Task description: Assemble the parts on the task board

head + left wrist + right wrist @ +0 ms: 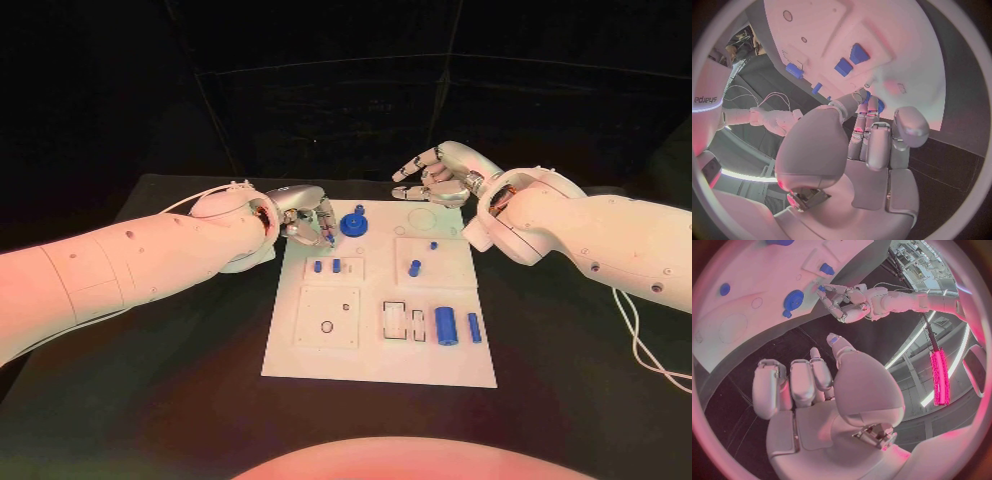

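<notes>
The white task board (378, 345) lies in the middle of the black table. My left hand (306, 222) hangs over the board's far left corner, fingers pointing down. It pinches a small blue part (329, 238) at its fingertips (869, 102), just left of the blue gear (355, 222). In the right wrist view the same hand (845, 300) shows beside the gear (793, 299). My right hand (437, 176) hovers past the board's far edge with its fingers spread and nothing in them.
Two short blue pegs (327, 266) and one more peg (414, 268) stand mid-board. A thick blue cylinder (446, 326) and a thin one (475, 327) lie near the right edge, beside empty slots (394, 318). A white cable (642, 335) trails at the right.
</notes>
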Controlling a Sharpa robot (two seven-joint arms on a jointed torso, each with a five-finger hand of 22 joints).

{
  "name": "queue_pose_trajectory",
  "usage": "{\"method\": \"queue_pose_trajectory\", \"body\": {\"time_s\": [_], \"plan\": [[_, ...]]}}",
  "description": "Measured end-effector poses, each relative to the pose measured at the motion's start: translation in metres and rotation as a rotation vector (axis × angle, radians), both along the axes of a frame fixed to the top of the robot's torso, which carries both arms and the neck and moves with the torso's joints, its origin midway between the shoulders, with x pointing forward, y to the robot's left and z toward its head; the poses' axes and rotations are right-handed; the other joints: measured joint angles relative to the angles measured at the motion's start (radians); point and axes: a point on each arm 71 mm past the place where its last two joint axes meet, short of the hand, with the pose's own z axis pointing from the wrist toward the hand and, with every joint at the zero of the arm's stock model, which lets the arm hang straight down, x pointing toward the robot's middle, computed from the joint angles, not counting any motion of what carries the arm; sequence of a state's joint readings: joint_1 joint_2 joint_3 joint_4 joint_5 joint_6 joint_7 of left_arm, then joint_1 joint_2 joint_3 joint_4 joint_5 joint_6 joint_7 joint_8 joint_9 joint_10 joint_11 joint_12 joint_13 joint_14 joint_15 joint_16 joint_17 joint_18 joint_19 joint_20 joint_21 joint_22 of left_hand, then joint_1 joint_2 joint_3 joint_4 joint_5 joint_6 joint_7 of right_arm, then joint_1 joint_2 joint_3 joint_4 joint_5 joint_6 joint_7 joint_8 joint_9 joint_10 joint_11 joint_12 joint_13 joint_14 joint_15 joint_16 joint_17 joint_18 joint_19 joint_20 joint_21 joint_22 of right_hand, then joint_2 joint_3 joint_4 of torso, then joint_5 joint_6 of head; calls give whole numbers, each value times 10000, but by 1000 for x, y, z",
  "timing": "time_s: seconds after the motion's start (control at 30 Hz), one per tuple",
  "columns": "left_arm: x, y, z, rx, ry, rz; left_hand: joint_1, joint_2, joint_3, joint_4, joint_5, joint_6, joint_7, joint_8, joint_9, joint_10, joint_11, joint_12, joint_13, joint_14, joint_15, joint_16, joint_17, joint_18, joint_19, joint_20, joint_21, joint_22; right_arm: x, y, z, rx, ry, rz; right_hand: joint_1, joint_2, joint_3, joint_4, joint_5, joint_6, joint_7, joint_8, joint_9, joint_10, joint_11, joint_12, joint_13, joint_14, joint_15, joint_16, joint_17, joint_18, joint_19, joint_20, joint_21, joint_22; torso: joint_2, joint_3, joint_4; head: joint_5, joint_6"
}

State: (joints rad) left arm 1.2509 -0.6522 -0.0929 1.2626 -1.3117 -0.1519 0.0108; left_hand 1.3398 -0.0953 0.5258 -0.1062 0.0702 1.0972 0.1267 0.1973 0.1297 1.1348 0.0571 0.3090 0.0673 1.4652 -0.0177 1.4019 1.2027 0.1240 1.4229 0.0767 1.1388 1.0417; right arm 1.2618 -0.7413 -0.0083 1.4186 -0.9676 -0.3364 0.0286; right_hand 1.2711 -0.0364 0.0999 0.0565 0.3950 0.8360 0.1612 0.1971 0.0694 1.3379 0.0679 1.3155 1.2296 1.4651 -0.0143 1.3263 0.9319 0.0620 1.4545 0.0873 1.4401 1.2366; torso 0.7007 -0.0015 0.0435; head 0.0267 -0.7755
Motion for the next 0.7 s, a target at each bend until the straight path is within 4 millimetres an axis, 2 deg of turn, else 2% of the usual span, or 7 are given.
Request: {"method": "queue_pose_trajectory", "body": {"time_s": [0.2,0.7], "plan": [[0,1,-3,45,187,48,-5,-5,0,0,-1,0,0,-2,0,4,5,0,0,0,0,0,-10,1,0,0,0,0,0,0,0,-2,2,-7,0,0,0,0,0,0,0,0,0,0,0,0,0,0,0,0,-1,0,0,0,0,0,11,7,-23,11,0],[1,-3,-9,162,511,56,-39,-41,-1,0,-2,-1,0,-35,-4,35,35,-43,2,0,0,0,-18,1,0,0,0,-2,0,0,0,1,3,1,0,0,0,0,0,0,0,0,0,0,0,0,-1,0,0,0,-2,0,0,0,0,0,12,12,-24,-9,-49]]}}
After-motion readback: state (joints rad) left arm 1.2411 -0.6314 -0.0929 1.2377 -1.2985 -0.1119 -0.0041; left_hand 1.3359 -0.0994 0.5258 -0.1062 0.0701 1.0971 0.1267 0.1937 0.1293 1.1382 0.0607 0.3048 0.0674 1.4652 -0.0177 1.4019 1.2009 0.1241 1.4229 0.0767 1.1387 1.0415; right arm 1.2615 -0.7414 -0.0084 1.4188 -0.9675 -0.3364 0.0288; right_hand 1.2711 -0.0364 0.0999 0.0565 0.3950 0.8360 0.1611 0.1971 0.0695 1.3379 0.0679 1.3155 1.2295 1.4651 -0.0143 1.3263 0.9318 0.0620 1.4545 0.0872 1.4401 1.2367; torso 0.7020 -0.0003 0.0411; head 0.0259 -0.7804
